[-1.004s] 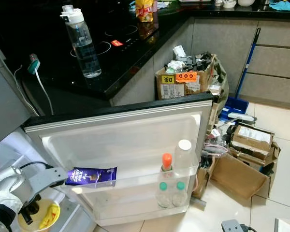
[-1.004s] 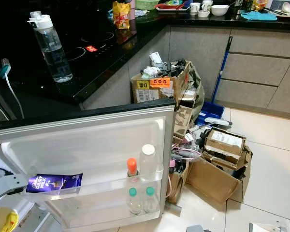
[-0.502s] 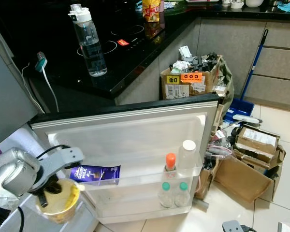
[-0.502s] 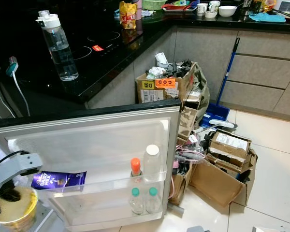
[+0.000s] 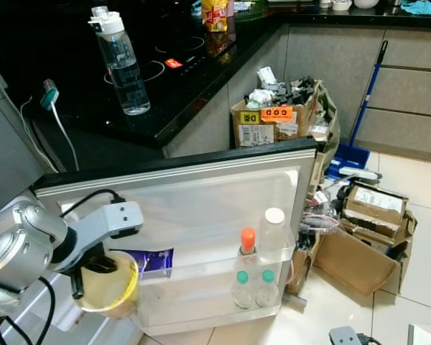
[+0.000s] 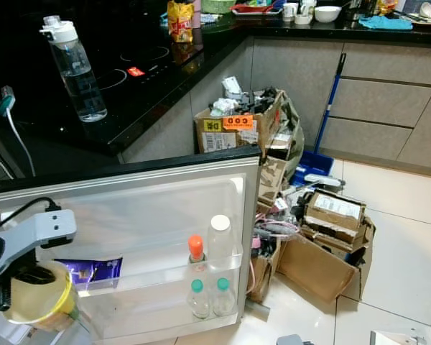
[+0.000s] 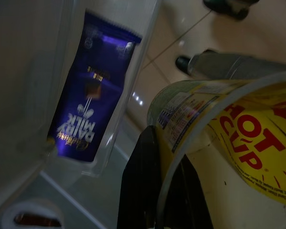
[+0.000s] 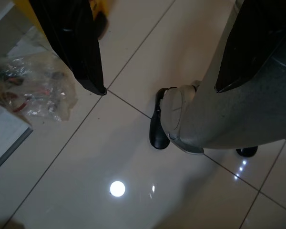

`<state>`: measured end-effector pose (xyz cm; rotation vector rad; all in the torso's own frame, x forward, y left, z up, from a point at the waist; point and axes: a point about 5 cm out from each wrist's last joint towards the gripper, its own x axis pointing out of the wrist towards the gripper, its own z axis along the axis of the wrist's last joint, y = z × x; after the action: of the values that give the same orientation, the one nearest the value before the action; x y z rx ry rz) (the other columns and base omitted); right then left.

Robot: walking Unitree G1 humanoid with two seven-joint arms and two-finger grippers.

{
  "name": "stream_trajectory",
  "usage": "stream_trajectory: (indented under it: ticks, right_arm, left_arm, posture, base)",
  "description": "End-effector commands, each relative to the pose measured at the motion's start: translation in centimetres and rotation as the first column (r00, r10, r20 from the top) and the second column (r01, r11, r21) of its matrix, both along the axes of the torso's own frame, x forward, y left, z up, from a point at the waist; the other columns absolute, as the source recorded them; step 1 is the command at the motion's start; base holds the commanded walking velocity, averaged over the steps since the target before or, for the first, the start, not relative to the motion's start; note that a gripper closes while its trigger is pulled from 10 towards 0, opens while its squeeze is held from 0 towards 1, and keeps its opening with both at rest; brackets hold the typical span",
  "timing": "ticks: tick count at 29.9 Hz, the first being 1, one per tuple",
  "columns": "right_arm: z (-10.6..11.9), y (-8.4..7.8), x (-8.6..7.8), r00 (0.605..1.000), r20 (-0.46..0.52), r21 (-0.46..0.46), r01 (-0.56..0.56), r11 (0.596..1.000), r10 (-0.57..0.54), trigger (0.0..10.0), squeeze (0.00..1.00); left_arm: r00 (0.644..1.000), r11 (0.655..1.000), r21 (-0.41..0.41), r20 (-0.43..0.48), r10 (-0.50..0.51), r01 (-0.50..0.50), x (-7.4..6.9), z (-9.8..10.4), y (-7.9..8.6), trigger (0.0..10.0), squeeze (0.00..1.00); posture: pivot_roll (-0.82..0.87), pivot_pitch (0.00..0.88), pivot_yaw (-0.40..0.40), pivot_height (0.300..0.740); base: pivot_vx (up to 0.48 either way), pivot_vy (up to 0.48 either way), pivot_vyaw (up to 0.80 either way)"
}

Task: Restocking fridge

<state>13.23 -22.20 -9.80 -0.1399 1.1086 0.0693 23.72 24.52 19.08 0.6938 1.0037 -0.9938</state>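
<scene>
The fridge door (image 5: 201, 208) stands open toward me. Its shelf holds a purple chocolate bar (image 5: 155, 261), an orange-capped bottle (image 5: 248, 243), a white-capped bottle (image 5: 273, 228) and two green-capped bottles (image 5: 242, 289) below. My left gripper (image 5: 90, 272) is shut on the rim of a yellow noodle cup (image 5: 109, 289), held just in front of the shelf's left end and partly covering the bar. In the left wrist view a black finger (image 7: 143, 186) presses the cup (image 7: 238, 157) beside the bar (image 7: 93, 109). My right gripper (image 8: 161, 87) hangs open over the floor tiles.
A clear water bottle (image 5: 122, 65) and a charger cable (image 5: 54, 100) sit on the black counter (image 5: 187, 86) behind the door. Cardboard boxes of rubbish (image 5: 273, 115) and an open box (image 5: 366, 230) crowd the floor right of the door, with a blue dustpan (image 5: 348, 157).
My left arm has risen and swung right with the noodle cup, from low at the fridge's left up to the door shelf, now overlapping the chocolate bar.
</scene>
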Motion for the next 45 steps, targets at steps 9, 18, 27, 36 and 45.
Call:
stream_trajectory:
  ticks: [9, 18, 27, 36, 45]
  right_arm:
    - [2.7, -3.6, 2.4, 0.976, 0.215, 0.125, -0.076, 0.989, 0.048, 10.0, 0.00]
    - [6.5, -7.8, 3.5, 0.910, 0.409, 0.234, -0.179, 0.955, 0.070, 10.0, 0.00]
    - [18.5, -8.9, 6.3, 0.554, 0.807, 0.303, -0.685, 0.662, 0.204, 10.0, 0.00]
    - [21.2, -5.6, 6.6, 0.452, 0.827, 0.247, -0.827, 0.504, 0.336, 10.0, 0.00]
    - [21.1, -4.3, 6.3, 0.464, 0.811, 0.279, -0.842, 0.462, 0.355, 10.0, 0.00]
  left_arm:
    - [0.999, 1.000, 0.010, 0.049, 0.004, -0.004, -0.2, 1.3, 0.3, 10.0, 0.00]
    - [0.999, 1.000, 0.013, 0.051, 0.003, -0.003, -0.4, 1.3, 0.4, 10.0, 0.00]
    - [0.997, 0.998, 0.054, 0.077, 0.014, -0.018, 0.2, 2.1, 1.2, 10.0, 0.00]
    - [0.971, 0.997, -0.022, 0.223, 0.083, -0.080, 3.2, 3.6, 0.4, 10.0, 0.00]
    - [0.979, 0.988, -0.132, 0.179, 0.102, -0.079, 4.2, 3.2, -1.3, 10.0, 0.00]
  posture:
    - [-0.04, 0.000, 0.066, 0.740]
    - [-0.04, 0.000, 0.065, 0.740]
    - [-0.05, 0.000, 0.077, 0.740]
    - [-0.05, 0.000, 0.092, 0.740]
    - [-0.05, 0.001, 0.095, 0.740]
  base:
    - [0.000, 0.000, 0.00]
    - [0.000, 0.000, 0.00]
    - [0.000, 0.000, 0.00]
    - [0.000, 0.000, 0.00]
    - [0.000, 0.000, 0.00]
